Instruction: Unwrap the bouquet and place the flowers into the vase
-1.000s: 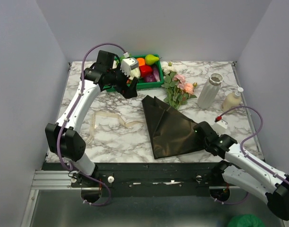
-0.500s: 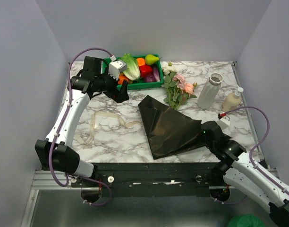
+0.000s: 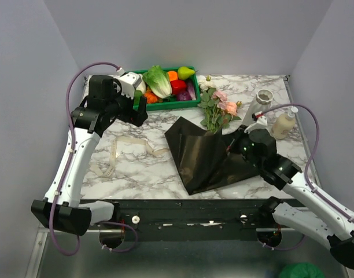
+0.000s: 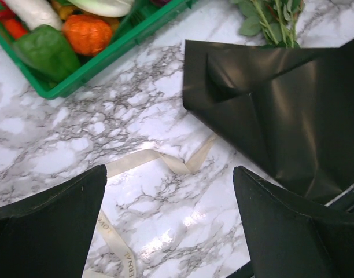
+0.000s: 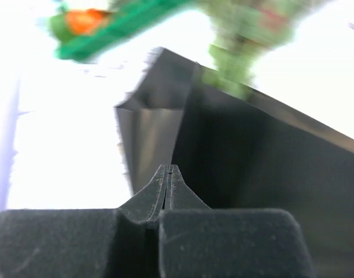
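The flowers (image 3: pixel 219 110) lie on the marble with their stems on the upper edge of the unfolded black wrapping paper (image 3: pixel 200 156). My right gripper (image 3: pixel 232 145) is shut on the paper's right corner, and the sheet is lifted and buckled there. In the right wrist view the fingertips (image 5: pixel 168 174) press together with the paper (image 5: pixel 252 162) rising ahead of them. The white ribbed vase (image 3: pixel 262 95) stands behind my right arm, partly hidden. My left gripper (image 3: pixel 139 111) hovers open near the tray. Its wide jaws (image 4: pixel 171 226) frame bare marble and the paper (image 4: pixel 281 116).
A green tray (image 3: pixel 168 105) of toy vegetables sits at the back. The loose cream ribbon (image 3: pixel 128 145) lies on the marble left of the paper, also seen as ribbon (image 4: pixel 159 162). A beige bottle (image 3: pixel 283 123) stands right of the vase.
My right gripper closed on the paper's right corner and carried it up and towards the back, buckling the sheet and shifting it left. My left arm drew back to the left from the tray.
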Robot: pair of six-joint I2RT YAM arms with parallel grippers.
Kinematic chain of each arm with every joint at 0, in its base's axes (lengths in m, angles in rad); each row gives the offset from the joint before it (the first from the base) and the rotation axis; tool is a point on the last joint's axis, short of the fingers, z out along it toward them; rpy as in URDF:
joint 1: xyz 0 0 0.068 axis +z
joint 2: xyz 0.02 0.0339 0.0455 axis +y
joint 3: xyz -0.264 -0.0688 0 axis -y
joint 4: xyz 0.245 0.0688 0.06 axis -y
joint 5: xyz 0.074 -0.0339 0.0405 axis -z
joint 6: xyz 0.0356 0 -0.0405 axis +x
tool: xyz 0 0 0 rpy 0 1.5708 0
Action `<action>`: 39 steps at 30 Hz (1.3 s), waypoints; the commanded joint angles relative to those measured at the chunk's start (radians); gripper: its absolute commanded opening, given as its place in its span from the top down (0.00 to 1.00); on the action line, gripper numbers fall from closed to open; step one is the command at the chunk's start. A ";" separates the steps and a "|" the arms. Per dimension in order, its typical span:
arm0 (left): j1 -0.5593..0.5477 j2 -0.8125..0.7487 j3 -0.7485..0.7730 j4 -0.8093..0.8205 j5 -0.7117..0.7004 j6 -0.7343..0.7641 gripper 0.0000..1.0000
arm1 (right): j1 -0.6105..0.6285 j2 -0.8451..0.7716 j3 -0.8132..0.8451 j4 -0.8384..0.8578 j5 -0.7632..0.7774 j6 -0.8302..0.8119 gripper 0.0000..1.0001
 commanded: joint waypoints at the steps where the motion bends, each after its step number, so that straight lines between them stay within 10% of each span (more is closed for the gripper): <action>1: 0.013 -0.037 0.022 0.018 -0.127 -0.063 0.01 | 0.071 0.115 0.132 0.221 -0.189 -0.117 0.99; 10: 0.016 -0.061 0.018 -0.013 -0.127 -0.049 0.01 | 0.309 0.511 0.384 0.367 -0.293 -0.182 0.99; 14: 0.019 -0.078 -0.001 -0.022 -0.136 -0.022 0.01 | 0.341 0.565 0.491 0.185 -0.057 -0.168 0.94; 18: 0.024 -0.089 -0.017 -0.033 -0.115 0.024 0.01 | 0.233 0.463 0.440 -0.013 0.129 -0.109 0.37; 22: 0.026 -0.094 -0.033 -0.042 -0.072 0.037 0.01 | 0.134 0.265 0.237 -0.108 0.187 -0.023 0.12; 39: 0.026 -0.057 -0.051 -0.065 -0.021 0.067 0.01 | 0.019 0.114 -0.113 -0.285 0.397 0.375 0.09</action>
